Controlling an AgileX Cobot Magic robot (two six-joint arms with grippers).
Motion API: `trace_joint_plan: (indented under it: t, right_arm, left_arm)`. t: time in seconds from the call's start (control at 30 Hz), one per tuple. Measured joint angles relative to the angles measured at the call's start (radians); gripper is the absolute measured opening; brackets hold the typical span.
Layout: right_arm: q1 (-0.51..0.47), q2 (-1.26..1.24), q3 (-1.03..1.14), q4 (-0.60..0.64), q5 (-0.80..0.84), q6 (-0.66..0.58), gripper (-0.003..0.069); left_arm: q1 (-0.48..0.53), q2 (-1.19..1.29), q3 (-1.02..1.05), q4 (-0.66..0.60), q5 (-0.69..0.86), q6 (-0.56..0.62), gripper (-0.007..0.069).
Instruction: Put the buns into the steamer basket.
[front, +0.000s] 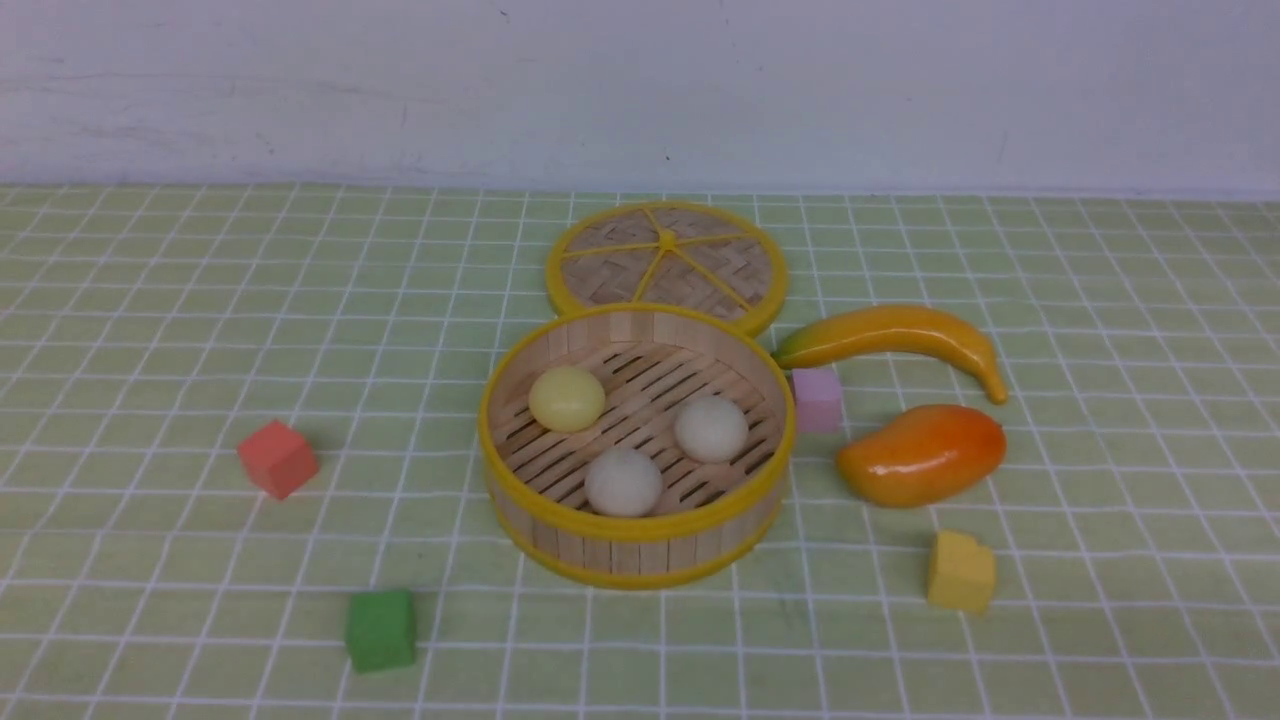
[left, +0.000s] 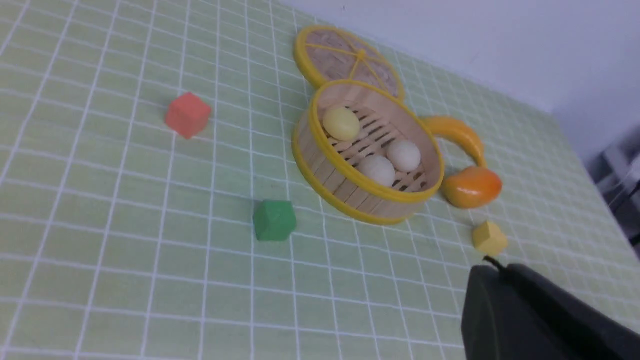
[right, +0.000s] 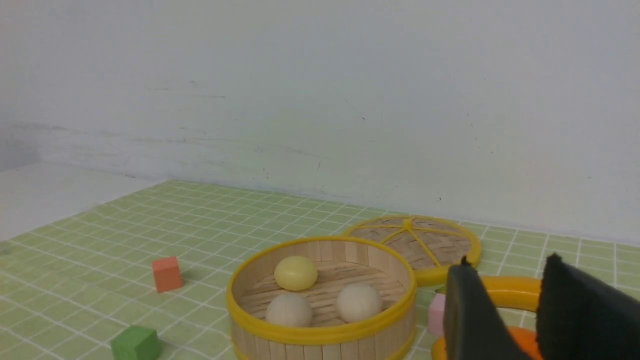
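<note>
Buns (front: 623, 482) sit inside the basket (front: 640, 527). Beside it, the lid (front: 600, 275). Left end effector (left: 492, 265) closed; right end effector (right: 505, 267) parted.

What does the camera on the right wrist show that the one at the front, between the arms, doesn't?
Only the right wrist view: the right arm's jaws, standing apart in front of the banana and mango.

Only the front view: the small yellow block, and the mango's whole outline.

Both: the steamer basket with one pale yellow bun and two off-white buns inside, the woven lid, and the red, green and pink blocks.
</note>
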Motion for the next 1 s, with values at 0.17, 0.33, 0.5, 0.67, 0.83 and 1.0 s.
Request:
trace_joint_plan:
  t: [0.17,0.33,0.5,0.67,0.83,1.0]
  right_arm:
    - [0.0,0.0,0.0,-0.001,-0.002,0.0,0.0223]
    - [0.0,-0.001,0.0,0.0,0.001,0.0,0.0228]
    - [0.0,-0.002,0.0,0.0,0.001,0.0,0.0229]
    - [0.0,-0.002,0.0,0.0,0.001,0.0,0.0232]
    - [0.0,-0.002,0.0,0.0,0.001,0.0,0.0233]
    - [0.0,-0.002,0.0,0.0,0.001,0.0,0.0235]
  left_arm:
    - [-0.001,-0.07,0.134,-0.001,0.0,-0.083,-0.0013]
    - [-0.001,-0.057,0.153,-0.025,0.0,-0.044,-0.0013]
    - [-0.001,0.0,0.153,-0.028,0.0,-0.011,-0.0013]
    - [-0.001,0.003,0.176,0.109,-0.125,-0.008,-0.0013]
    - [-0.001,0.006,0.244,0.268,-0.374,-0.008,-0.0013]
    - [0.041,0.016,0.436,0.319,-0.599,-0.008,-0.0013]
